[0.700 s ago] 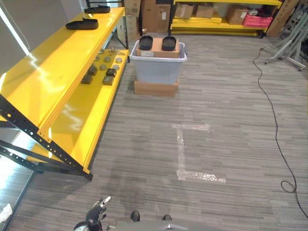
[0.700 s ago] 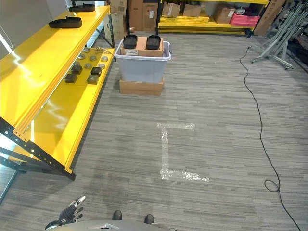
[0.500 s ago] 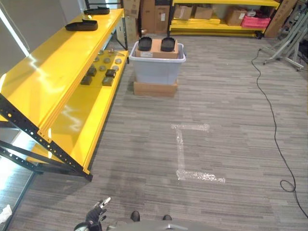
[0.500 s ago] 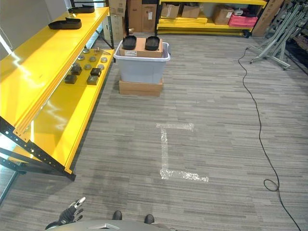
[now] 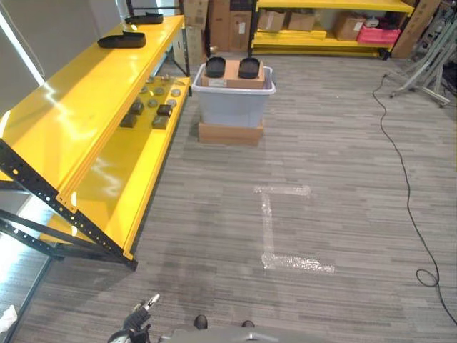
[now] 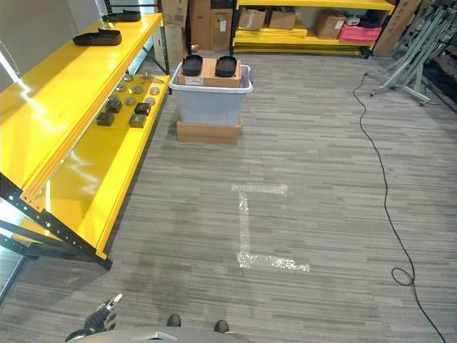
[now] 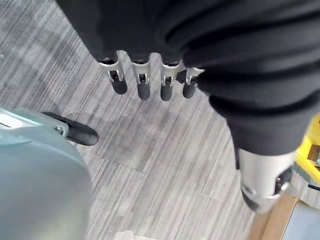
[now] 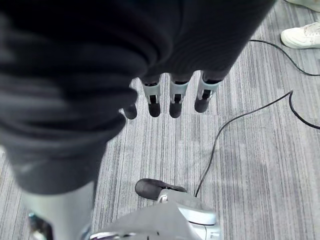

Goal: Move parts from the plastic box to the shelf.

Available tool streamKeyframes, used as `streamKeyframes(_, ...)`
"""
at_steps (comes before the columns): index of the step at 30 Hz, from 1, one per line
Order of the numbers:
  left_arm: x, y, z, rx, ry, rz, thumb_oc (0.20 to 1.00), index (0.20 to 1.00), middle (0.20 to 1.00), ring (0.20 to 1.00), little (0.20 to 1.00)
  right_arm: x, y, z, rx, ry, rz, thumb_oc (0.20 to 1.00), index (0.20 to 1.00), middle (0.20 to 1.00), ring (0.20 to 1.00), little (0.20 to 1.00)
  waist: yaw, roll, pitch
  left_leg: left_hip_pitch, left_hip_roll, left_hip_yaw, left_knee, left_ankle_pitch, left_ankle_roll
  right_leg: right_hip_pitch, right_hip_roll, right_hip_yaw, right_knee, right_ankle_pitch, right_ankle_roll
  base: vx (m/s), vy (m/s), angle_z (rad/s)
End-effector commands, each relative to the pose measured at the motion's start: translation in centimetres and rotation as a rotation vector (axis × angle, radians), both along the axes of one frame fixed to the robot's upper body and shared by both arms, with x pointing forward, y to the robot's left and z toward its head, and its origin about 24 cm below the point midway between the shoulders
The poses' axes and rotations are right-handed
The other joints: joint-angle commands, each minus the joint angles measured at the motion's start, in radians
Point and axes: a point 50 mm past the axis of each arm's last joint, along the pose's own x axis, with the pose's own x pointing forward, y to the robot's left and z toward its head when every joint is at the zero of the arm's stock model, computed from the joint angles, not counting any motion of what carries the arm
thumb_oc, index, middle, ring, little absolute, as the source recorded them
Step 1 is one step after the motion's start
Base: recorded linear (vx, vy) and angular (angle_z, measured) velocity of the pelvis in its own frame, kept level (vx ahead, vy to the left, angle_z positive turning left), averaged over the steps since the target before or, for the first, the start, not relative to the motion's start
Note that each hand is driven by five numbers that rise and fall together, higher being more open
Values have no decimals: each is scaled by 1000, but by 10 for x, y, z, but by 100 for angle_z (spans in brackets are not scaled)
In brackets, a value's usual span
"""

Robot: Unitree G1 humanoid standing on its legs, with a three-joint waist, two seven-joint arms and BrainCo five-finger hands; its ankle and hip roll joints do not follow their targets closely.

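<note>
A storeroom with grey plank flooring and yellow racking.

The floor [image 5: 214, 214] is laid in grey striped planks, marked near the middle with pale tape [image 5: 275, 229] set in a squared bracket shape. Along the left runs a long yellow shelf unit [image 5: 64, 136] on a black perforated frame, its top catching bright glare from light on the left. A second yellow rack [image 5: 325, 36] lines the far wall, loaded with cardboard boxes and one pink crate [image 5: 377, 30]. Metal stands [image 5: 432, 64] lean at the far right, and a white shoe [image 8: 300, 36] shows at the floor's edge.
</note>
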Motion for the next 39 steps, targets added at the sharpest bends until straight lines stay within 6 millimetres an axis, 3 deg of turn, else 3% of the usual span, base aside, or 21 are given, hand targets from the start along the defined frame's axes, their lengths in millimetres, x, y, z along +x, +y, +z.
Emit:
streamKeyframes(1,7,-1,-2,-10,23,-2,1000,1000,1000,1000,1000,-8,-8,1,-51,84,15,1000,1000,1000,1000,1000,16,-24,-24,-17,-28,13,-2,-55,-1,-1,-61,-22,1,-4,96,0,0,0)
streamKeyframes(21,7,2,-4,21,118,3,1000,1000,1000,1000,1000,-18,-9,2,-85,171,-71,1000,1000,1000,1000,1000,1,-17,-45,-14,-28,41,13,-65,2,-4,-68,-12,1,0,97,2,2,-1)
streamKeyframes(26,5,-1,-6,29,171,-2,1000,1000,1000,1000,1000,-9,-11,3,-109,93,-49,1000,1000,1000,1000,1000,-5,-21,-51,-6,-24,49,12,-70,3,0,-68,-6,1,0,96,5,0,-4)
streamKeyframes(30,14,-1,-3,34,132,8,1000,1000,1000,1000,1000,4,-13,4,-89,0,-145,1000,1000,1000,1000,1000,-7,-24,-55,0,-24,50,13,-70,3,4,-68,-2,1,3,97,0,0,0)
streamKeyframes(32,45,5,8,43,-11,37,1000,1000,1000,1000,1000,38,-22,12,-51,-182,-245,1000,1000,1000,1000,1000,-4,-26,-58,4,-21,47,12,-68,5,8,-67,0,1,5,96,0,0,0)
streamKeyframes(34,54,7,12,40,-50,47,1000,1000,1000,1000,1000,47,-23,14,-45,-228,-257,1000,1000,1000,1000,1000,-3,-27,-58,5,-20,47,13,-68,5,8,-67,1,1,6,96,7,-8,-4)
streamKeyframes(35,78,10,25,35,-149,60,1000,1000,1000,1000,1000,72,-26,24,-52,-357,-242,1000,1000,1000,1000,1000,0,-29,-58,5,-19,46,13,-68,7,7,-67,2,1,8,96,-3,-7,-4)
streamKeyframes(36,83,10,28,41,-175,55,1000,1000,1000,1000,1000,77,-26,26,-53,-388,-236,1000,1000,1000,1000,1000,0,-29,-57,4,-19,47,13,-68,7,6,-67,2,1,9,96,0,0,0)
streamKeyframes(37,105,10,45,54,-267,43,1000,1000,1000,1000,1000,107,-23,41,-51,-505,-221,1000,1000,1000,1000,1000,0,-31,-55,1,-18,46,15,-65,7,3,-68,2,1,13,96,0,0,0)
streamKeyframes(38,113,10,53,55,-321,40,1000,1000,1000,1000,1000,118,-22,48,-44,-562,-213,1000,1000,1000,1000,1000,-1,-31,-53,0,-17,46,16,-65,7,2,-68,2,1,14,95,-46,-10,-1)
streamKeyframes(39,133,9,74,38,-417,60,1000,1000,1000,1000,1000,144,-14,69,-27,-684,-183,1000,1000,1000,1000,1000,-6,-32,-48,-3,-16,46,16,-61,6,-3,-68,3,3,16,93,-47,-4,-4)
